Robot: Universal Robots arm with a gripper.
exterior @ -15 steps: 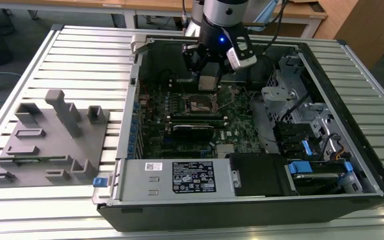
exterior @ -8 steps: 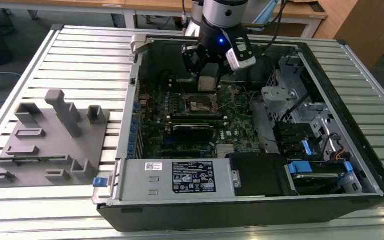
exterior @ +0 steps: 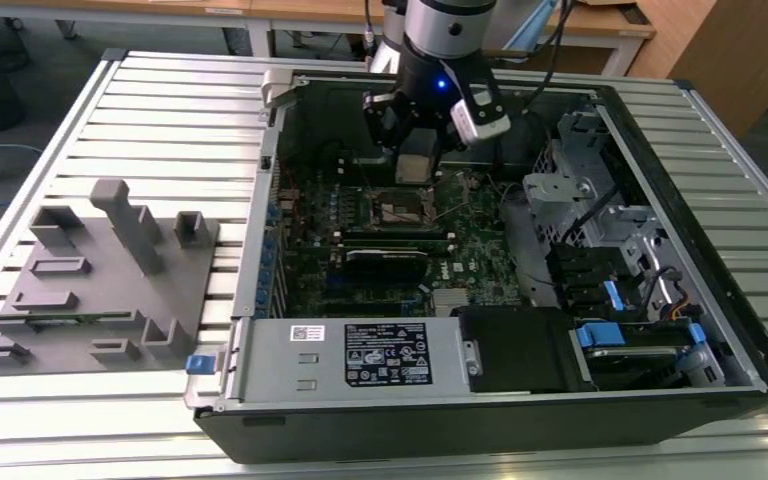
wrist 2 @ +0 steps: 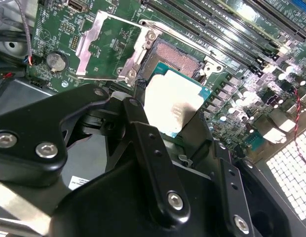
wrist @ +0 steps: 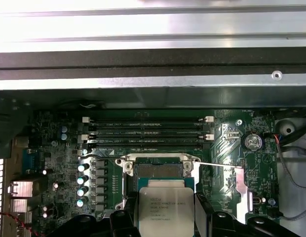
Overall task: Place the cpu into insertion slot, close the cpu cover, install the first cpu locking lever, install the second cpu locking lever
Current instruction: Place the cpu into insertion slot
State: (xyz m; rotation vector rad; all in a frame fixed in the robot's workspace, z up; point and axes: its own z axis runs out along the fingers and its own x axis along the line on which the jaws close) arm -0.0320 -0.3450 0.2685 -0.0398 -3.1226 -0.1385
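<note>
While we hang over the open computer case point(exterior: 491, 425), the step in hand is the first one: getting the chip into its seat. On the motherboard point(exterior: 478, 250) our gripper point(exterior: 415, 165) stands just above the socket area, jaws clenched on two opposite edges of the cpu point(wrist: 166, 211). In both wrist views the chip is held clear of the board, near the insertion slot point(wrist: 160, 171) but offset from it, not yet over the contacts.

To do this well, we judge that the chip must be centred squarely over the slot, kept level, with its edges parallel to the slot's frame, and lowered without any sideways slide. The contact field looks delicate. A gentle release, with no pressing, should suit it.

Around us, the power supply point(exterior: 357, 355) fills the near end of the case, and a grey fixture tray point(exterior: 91, 290) sits on the table at the exterior view's left, well apart. The memory slots point(wrist: 148, 132) run just beside the slot. The cpu cover point(wrist 2: 89, 39) is swung fully open, lying away from the slot, so it does not block the way. A thin metal rod point(wrist: 217, 165), probably a locking lever, crosses near the slot's corner, and our fingers must stay off it. A coin cell point(wrist 2: 56, 60) lies beyond the cover.
</note>
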